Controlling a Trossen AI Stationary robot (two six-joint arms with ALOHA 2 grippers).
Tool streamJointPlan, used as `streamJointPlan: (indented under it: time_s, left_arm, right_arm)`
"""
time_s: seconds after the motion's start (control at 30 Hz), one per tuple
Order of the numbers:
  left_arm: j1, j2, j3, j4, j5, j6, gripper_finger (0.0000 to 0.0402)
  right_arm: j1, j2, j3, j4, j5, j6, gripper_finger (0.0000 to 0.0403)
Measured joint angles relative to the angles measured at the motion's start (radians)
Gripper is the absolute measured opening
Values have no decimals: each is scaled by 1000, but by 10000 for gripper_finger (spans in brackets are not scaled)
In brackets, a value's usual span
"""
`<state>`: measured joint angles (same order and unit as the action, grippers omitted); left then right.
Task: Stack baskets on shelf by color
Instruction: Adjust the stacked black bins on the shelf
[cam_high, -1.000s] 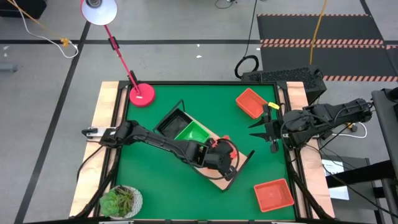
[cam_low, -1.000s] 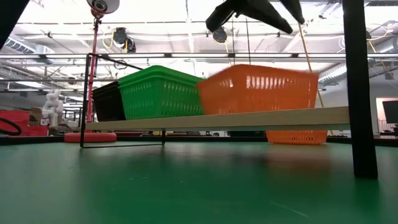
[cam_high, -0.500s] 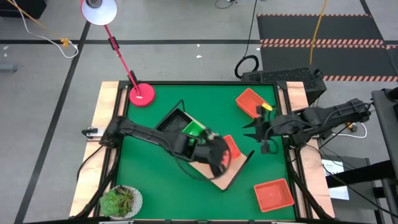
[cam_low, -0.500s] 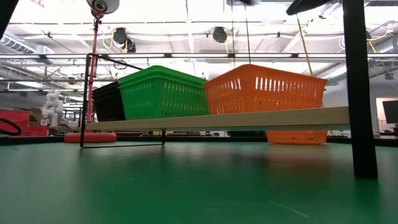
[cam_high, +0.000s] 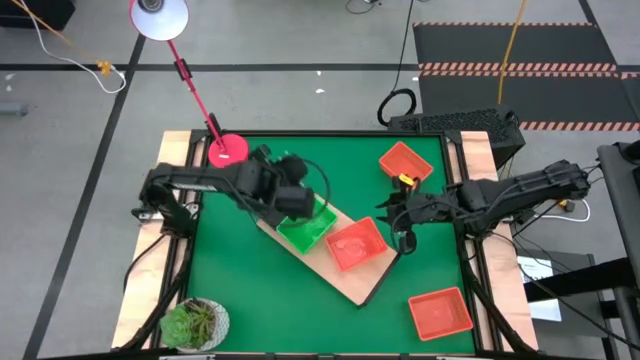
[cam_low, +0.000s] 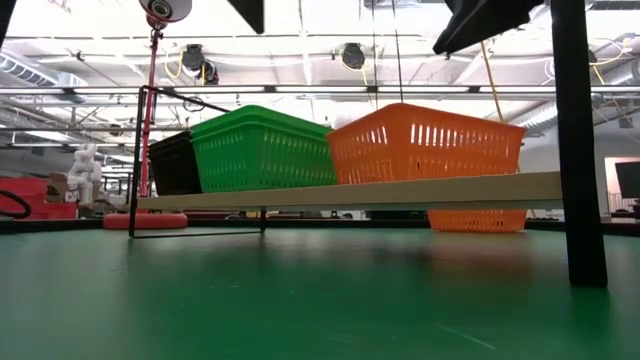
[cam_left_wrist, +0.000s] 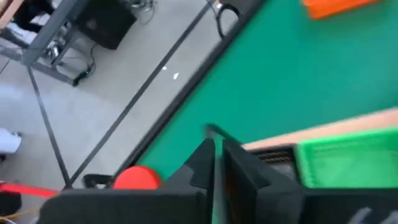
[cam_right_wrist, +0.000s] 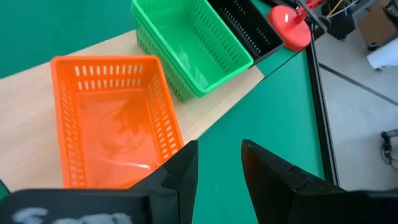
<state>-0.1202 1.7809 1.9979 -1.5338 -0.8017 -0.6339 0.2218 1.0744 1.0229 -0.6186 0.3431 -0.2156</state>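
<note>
On the light-wood shelf (cam_high: 345, 280), which lies slantwise on the green mat, stand black baskets (cam_right_wrist: 245, 28), a nested green stack (cam_high: 308, 225) and one red-orange basket (cam_high: 355, 243), each on its bottom. Two more red-orange baskets rest on the mat, one at the far right (cam_high: 403, 163) and one at the near right (cam_high: 440, 312). My left gripper (cam_left_wrist: 218, 165), shut with only a thin slit between its fingers, hovers over the shelf's black-basket end. My right gripper (cam_right_wrist: 217, 168) is open and hovers just right of the shelf basket, touching nothing.
The red lamp base (cam_high: 229, 152) stands at the mat's far left corner, with its pole leaning outward. A potted plant (cam_high: 195, 322) sits at the near left corner. Green mat (cam_high: 240, 280) lies bare on the near left side of the shelf.
My left gripper has moved away from the red-orange basket, which stays flat on the shelf beside the green stack. It has risen and swung toward the far left, over the black baskets. My right gripper has moved left toward the shelf's right end.
</note>
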Motion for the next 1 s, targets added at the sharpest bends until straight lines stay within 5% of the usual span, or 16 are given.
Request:
streamJointPlan:
  time_s: [0.17, 0.4, 0.77, 1.0]
  left_arm:
    - [140, -120, -168, -5, 0, -53, 4]
    - [358, -297, -448, 115, 59, -60, 20]
    - [438, -371, -686, 143, 151, -188, 5]
    - [496, -370, -873, 373, 300, -113, 3]
  right_arm:
    - [0, 0, 0, -9, -3, -3, 116]
    - [0, 0, 0, -14, -3, -4, 116]
    - [1, -1, 0, -6, -4, 6, 116]
    - [0, 0, 0, -6, -4, 12, 116]
